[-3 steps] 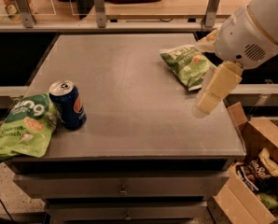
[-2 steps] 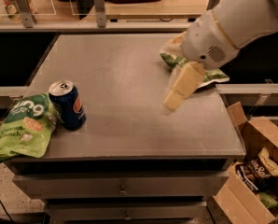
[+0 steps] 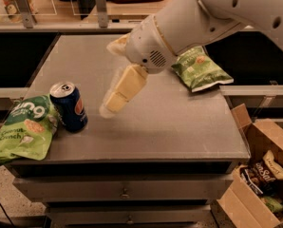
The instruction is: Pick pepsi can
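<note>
The pepsi can (image 3: 69, 107) stands upright on the grey table (image 3: 170, 122) near its front left, dark blue with a silver top and pull tab. A green snack bag (image 3: 22, 127) lies against its left side. My gripper (image 3: 109, 107) hangs from the white arm over the middle of the table, its cream fingers pointing down and left. Its tip is a short way right of the can and apart from it. It holds nothing.
A second green snack bag (image 3: 200, 69) lies at the table's far right, partly behind my arm. An open cardboard box (image 3: 265, 175) with snack packets stands on the floor to the right. Drawers (image 3: 125, 191) sit under the front edge. Shelving runs along the back.
My arm has swung left across the table, bringing the gripper from the right side to just right of the can. The can and bags have not moved.
</note>
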Motion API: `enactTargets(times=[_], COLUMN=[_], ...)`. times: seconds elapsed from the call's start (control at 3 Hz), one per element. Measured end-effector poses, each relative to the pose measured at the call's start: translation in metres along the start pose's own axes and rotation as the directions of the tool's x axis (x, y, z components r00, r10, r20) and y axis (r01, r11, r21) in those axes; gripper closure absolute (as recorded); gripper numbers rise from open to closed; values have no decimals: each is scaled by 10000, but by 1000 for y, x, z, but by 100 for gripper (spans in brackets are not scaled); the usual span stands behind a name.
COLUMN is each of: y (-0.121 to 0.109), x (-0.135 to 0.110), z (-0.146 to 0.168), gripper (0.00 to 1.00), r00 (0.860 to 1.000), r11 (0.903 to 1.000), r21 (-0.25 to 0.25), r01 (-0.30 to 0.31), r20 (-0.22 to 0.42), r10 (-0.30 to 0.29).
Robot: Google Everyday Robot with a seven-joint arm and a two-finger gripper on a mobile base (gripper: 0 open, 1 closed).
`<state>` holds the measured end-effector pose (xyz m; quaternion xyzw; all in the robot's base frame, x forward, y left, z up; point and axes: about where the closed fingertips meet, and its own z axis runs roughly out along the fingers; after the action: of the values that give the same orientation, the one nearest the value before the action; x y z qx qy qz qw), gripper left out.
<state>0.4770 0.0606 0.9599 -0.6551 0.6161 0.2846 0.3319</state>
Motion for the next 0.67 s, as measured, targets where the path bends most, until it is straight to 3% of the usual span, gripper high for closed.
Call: enactTargets(times=[0.33,0.67], y=[3,4], x=[-20,-26], z=[43,76], gripper=[0,0], r00=[9992,9988], r11=[9992,9984], r21=[-264,-391], r01=[315,405], r20=[264,284], r10=[-308,-394])
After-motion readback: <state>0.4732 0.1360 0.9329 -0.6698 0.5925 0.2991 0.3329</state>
